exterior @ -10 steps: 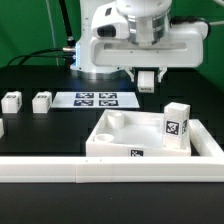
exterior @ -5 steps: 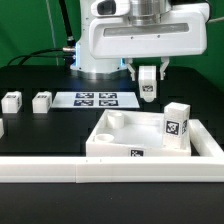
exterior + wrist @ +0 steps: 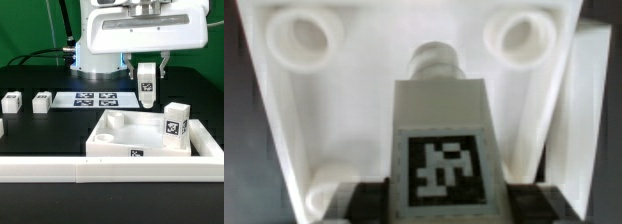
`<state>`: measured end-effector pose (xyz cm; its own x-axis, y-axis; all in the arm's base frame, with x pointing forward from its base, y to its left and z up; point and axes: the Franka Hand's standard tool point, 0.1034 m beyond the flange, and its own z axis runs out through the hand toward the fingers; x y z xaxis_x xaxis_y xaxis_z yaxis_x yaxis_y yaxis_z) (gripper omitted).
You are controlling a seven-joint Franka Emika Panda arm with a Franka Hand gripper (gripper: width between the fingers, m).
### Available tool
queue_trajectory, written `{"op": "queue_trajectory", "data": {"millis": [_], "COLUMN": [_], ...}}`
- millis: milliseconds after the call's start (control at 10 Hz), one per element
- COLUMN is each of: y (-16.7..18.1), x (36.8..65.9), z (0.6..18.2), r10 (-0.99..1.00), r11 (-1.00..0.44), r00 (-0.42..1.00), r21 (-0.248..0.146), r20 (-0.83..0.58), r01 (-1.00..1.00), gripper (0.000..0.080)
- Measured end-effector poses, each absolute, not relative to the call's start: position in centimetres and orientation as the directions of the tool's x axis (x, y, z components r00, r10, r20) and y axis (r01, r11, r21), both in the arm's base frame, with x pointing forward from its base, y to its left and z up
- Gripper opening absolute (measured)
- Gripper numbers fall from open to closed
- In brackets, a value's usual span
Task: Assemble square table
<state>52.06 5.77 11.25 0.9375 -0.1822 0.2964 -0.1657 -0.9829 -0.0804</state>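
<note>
The gripper [image 3: 148,78] clamps a small white tagged block leg [image 3: 147,93] (upright) at centre. The white square tray-like top [image 3: 113,148] lies lower right.

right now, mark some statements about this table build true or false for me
1. The claw grips a white tagged leg. True.
2. That leg is seated in a socket. False: it hangs in the air, above the table top.
3. A second leg stands upright on the table top. True.
4. The marker board lies inside the table top. False: it lies flat on the black table, behind the top.
5. The two loose legs on the exterior view's left are stacked. False: they stand side by side, apart.
</note>
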Motion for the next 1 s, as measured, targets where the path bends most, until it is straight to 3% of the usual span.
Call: {"op": "queue_trajectory", "data": {"millis": [600, 1000], "y": [5.1, 2.3], "x": [52.6, 55.7], "z": [10.7, 11.6], "r10": [-0.157, -0.121], "r11": [-0.988, -0.993], "r00": [0.934, 0.932], "r21": [-0.062, -0.04], "r20": [0.32, 0.342], "r01": [-0.145, -0.114], "gripper": [0.029, 0.029]}}
